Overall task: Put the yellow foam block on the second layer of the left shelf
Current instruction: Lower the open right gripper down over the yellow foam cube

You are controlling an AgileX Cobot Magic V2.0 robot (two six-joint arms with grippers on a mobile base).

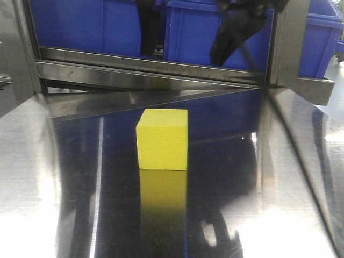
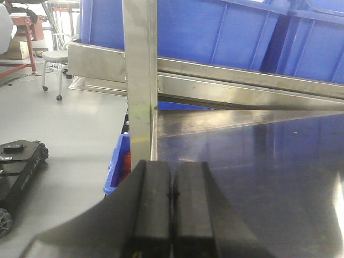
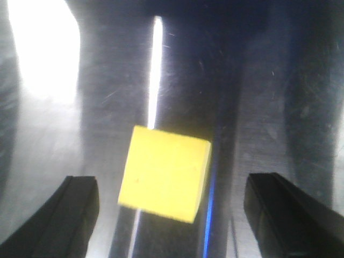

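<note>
The yellow foam block (image 1: 162, 138) rests on the shiny steel surface (image 1: 64, 215), near its middle. From above, the right wrist view shows the block (image 3: 164, 173) lying between and slightly beyond the two dark fingers (image 3: 78, 207) of my right gripper (image 3: 172, 185), which is open and clear of the block on both sides. A dark part of the right arm (image 1: 232, 33) hangs at the top of the front view, behind and above the block. My left gripper (image 2: 172, 165) is shut on nothing, low by the surface's left edge, and the block is out of its view.
A steel shelf rail (image 1: 150, 70) carrying blue bins (image 1: 80, 24) runs behind the block. An upright shelf post (image 2: 141, 80) stands just ahead of the left gripper. Left of the post are open floor, a small blue bin (image 2: 117, 161) below and a wheeled black device (image 2: 19, 161).
</note>
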